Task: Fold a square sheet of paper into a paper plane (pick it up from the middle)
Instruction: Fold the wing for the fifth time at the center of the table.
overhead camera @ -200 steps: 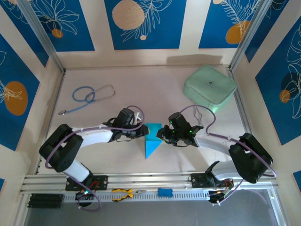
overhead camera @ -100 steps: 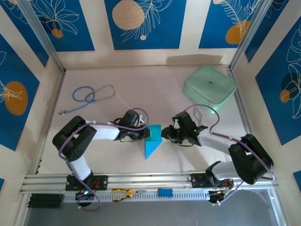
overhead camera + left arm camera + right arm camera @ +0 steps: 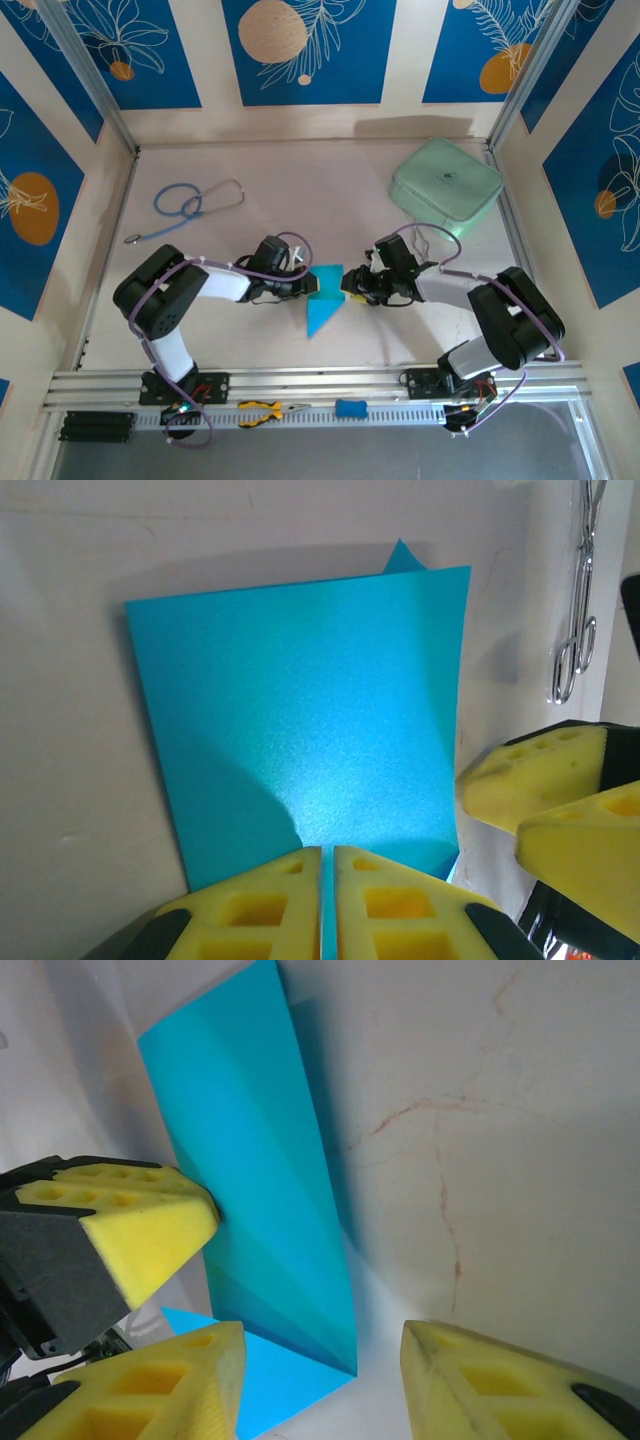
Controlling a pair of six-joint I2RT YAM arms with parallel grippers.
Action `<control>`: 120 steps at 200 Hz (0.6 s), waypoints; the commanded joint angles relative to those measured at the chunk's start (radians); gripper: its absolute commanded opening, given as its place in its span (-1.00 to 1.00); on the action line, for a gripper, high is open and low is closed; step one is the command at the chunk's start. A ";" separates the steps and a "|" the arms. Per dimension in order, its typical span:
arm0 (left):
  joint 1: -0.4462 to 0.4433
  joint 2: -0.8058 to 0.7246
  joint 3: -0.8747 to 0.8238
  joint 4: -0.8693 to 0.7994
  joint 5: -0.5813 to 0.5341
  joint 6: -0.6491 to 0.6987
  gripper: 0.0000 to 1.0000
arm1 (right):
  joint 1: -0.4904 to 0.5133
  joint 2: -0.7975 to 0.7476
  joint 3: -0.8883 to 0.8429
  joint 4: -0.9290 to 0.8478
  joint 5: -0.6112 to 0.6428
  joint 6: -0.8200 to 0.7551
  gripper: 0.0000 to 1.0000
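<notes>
We see the square sheet of paper mid-table, a bit toward the near edge, btwn the 2 grippers. From the top cam it's a folded cyan shape w/ 1 point aimed at the near edge, and both gripper heads cover its side edges. The left wrist cam shows the sheet as a flat, near-square panel w/ a small corner peeking past its far edge. The right wrist cam shows the sheet raised off the table, w/ faint diagonal creases and another layer flat beneath.

The left gripper has its pads pressed together on the sheet's edge, cyan showing in the slit. The right gripper is partly open just beside the sheet's right side.

A mint-green case sits by the table's far-right corner and a stethoscope toward the far-left, both well apart from the sheet. Pliers and a blue block lie on the near rail.
</notes>
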 commanded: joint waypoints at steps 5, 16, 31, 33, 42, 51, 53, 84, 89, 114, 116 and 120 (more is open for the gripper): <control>0.001 0.049 -0.026 -0.014 -0.015 0.003 -0.74 | 0.003 0.017 0.022 0.040 -0.053 -0.017 -0.14; 0.001 0.047 -0.026 -0.015 -0.015 0.004 -0.74 | 0.004 0.026 0.025 0.046 -0.063 -0.018 -0.15; 0.001 0.047 -0.025 -0.014 -0.015 0.004 -0.74 | 0.003 0.038 0.026 0.062 -0.070 -0.012 -0.15; 0.001 0.047 -0.025 -0.015 -0.015 0.004 -0.74 | 0.003 0.039 0.025 0.064 -0.070 -0.011 -0.15; 0.001 0.048 -0.025 -0.013 -0.013 0.004 -0.74 | 0.003 0.048 0.029 0.067 -0.074 -0.006 -0.16; 0.001 0.050 -0.023 -0.012 -0.010 0.002 -0.74 | 0.003 0.054 0.032 0.067 -0.074 -0.005 -0.16; 0.001 0.050 -0.023 -0.012 -0.011 0.003 -0.74 | 0.003 0.056 0.033 0.068 -0.073 -0.004 -0.16; 0.001 0.055 -0.020 -0.009 -0.007 0.000 -0.74 | 0.003 0.078 0.034 0.097 -0.087 -0.001 -0.16; 0.001 0.055 -0.020 -0.007 -0.007 0.001 -0.74 | 0.003 0.082 0.035 0.106 -0.095 -0.001 -0.17; 0.001 0.055 -0.020 -0.006 -0.006 0.001 -0.74 | 0.001 0.106 0.045 0.136 -0.130 -0.006 -0.22; 0.002 0.055 -0.020 -0.006 -0.006 0.000 -0.74 | 0.001 0.106 0.046 0.139 -0.131 -0.005 -0.22; 0.000 0.055 -0.020 -0.006 -0.004 0.001 -0.74 | 0.001 0.107 0.046 0.141 -0.132 -0.005 -0.22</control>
